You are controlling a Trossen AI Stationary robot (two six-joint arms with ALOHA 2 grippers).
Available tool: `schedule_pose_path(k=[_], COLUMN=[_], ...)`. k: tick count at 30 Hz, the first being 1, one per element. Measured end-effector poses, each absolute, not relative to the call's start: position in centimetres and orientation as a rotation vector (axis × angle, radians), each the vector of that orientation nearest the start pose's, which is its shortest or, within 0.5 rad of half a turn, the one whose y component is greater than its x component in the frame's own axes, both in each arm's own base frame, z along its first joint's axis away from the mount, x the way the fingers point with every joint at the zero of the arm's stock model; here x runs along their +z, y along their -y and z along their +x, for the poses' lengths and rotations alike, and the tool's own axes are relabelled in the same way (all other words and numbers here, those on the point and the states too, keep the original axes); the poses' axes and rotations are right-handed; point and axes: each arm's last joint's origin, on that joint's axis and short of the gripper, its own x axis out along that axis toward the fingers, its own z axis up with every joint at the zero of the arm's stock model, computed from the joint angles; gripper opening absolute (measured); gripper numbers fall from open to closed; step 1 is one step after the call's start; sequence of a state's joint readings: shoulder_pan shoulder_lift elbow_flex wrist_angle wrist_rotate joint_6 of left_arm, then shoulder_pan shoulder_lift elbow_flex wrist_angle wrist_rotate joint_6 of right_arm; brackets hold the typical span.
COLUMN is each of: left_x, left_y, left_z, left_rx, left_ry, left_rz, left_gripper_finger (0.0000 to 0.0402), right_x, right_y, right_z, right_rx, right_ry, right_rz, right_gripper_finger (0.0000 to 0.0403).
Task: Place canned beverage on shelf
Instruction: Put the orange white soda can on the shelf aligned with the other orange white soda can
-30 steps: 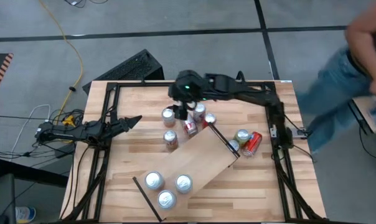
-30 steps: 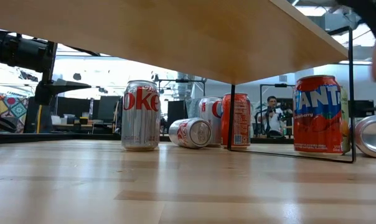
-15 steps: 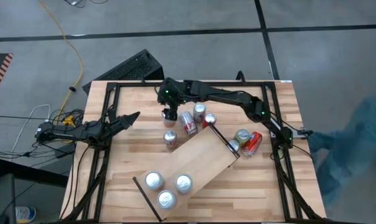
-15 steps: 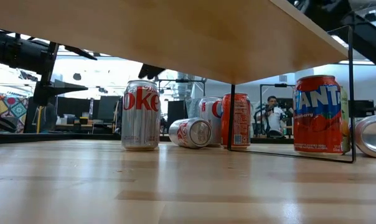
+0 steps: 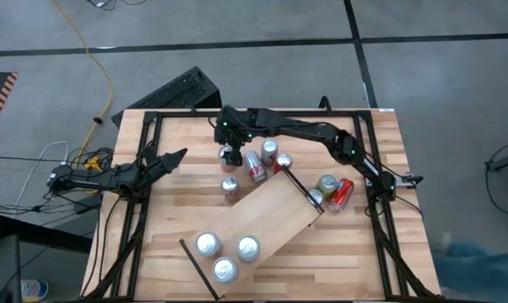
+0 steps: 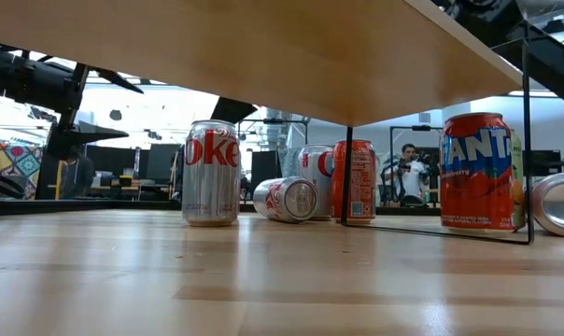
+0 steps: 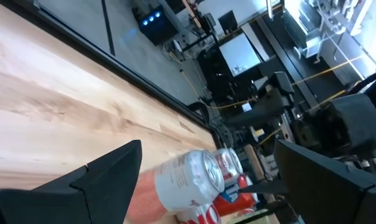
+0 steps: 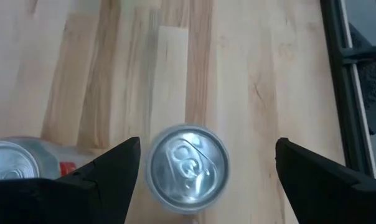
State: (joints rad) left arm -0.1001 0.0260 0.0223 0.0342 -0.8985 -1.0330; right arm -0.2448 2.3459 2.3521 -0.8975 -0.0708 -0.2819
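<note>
right gripper [image 5: 229, 156] is spread wide, holding nothing, above an upright can [image 8: 188, 160] near the table's far edge w/ the shelf [image 5: 271, 215] well apart mid-table, so if you drop off-centre you'll likely knock it into the tipped can [image 5: 256, 172] beside it.

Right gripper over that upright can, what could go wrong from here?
The right gripper hangs open above the can, which sits nearer one finger, so closing might tip it. A lying can is close beside it and could get nudged. The shelf stands raised, so a low carry might clip its edge.
</note>
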Motion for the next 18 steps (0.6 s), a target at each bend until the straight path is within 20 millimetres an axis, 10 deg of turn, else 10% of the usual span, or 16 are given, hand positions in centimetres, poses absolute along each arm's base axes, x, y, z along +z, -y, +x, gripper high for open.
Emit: schedule_pose_path(k=[18], left_x=[17.21], left_y=[-1.40], left_z=[8.87], left_rx=[0.718], left_ry=[0.441], left_rz=[-0.989], left_gripper_finger=[0.0351], right_x=[27.25], right_y=[12.18], right_z=[49.62], right_rx=[-0.012], right_ry=[-0.899], right_rz=[-0.157], right_gripper_finger=[0.0345])
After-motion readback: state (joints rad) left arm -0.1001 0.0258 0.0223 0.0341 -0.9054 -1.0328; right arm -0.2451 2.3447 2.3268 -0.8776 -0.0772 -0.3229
